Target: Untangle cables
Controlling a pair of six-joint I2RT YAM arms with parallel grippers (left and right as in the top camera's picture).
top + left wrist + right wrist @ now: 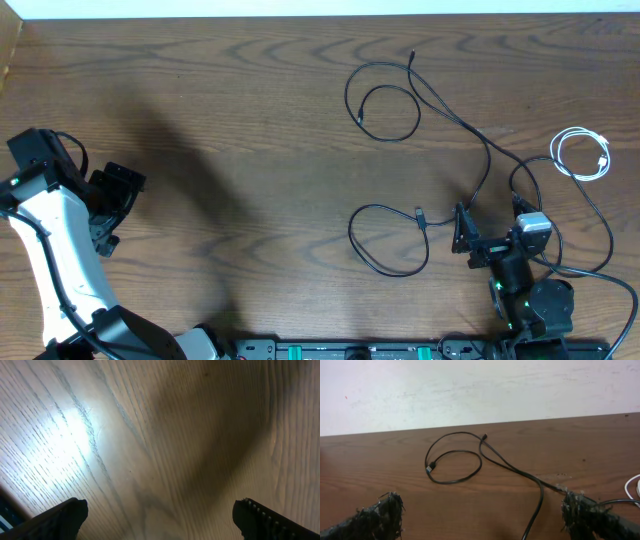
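A broad wooden surface [250,120] with dark grain fills the view from above. The left arm [55,250], white with black joints, curls in from the near left corner. Its left fingers [60,517] hang over bare wood on that side, spread wide with nothing between them and well apart from any cable. The right arm [525,290], black and showing less of itself, sits at the near edge on the right. The right fingers [375,517] are also spread wide and clamp nothing. They point across the surface toward a pale wall [470,390].

The black cables [487,150] all lie on the right half of the surface. One makes a round loop [417,112] toward the far side, crosses itself there and trails back toward the right arm. From the wrist camera this strand runs in between the parted fingers. Another stretch reaches the tip of the right-hand finger, though I cannot tell whether it touches.

A second loop [352,228] lies nearer, just left of the right fingers, and ends in a small plug [420,215]. Another black strand [611,243] sweeps round the right side of that arm.

The white cable [558,150] is coiled in a small ring near the right edge of the surface, just beside that strand.
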